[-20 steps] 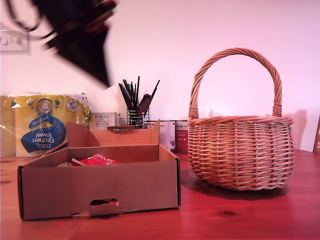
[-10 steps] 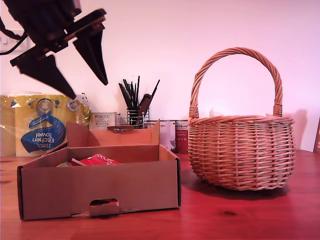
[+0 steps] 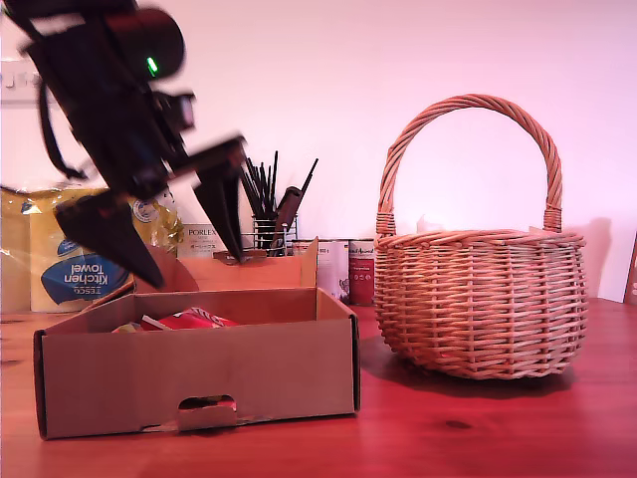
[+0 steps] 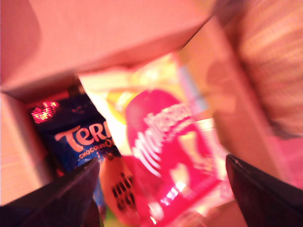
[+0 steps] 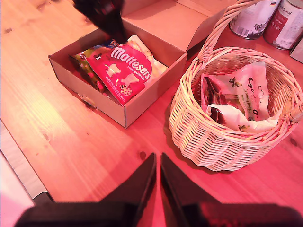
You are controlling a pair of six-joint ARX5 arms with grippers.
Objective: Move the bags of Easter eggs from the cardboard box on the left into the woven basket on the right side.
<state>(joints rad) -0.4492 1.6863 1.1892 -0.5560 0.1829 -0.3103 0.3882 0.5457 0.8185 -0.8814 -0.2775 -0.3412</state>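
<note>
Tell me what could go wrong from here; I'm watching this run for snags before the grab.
My first gripper hangs open over the cardboard box, one finger close to the box's back flap, so it might catch it. The red bag overlaps the other bags, so closing could pinch two at once. The basket already holds a bag, and its tall handle could block the drop.

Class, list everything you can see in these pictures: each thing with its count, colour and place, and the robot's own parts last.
Cardboard box: one, brown, exterior view's left.
Bags in box: red Maltesers, navy, others partly hidden.
Woven basket: one, tan, exterior view's right.
Cream-white bags: at least one, in basket.
Kitchen towel pack: one, yellow-blue, behind box.
Pot of black brushes: one, behind box.
Tins: two, behind basket.
Table: reddish wood.
My first gripper: open, above box.
My second gripper: shut, above table.
</note>
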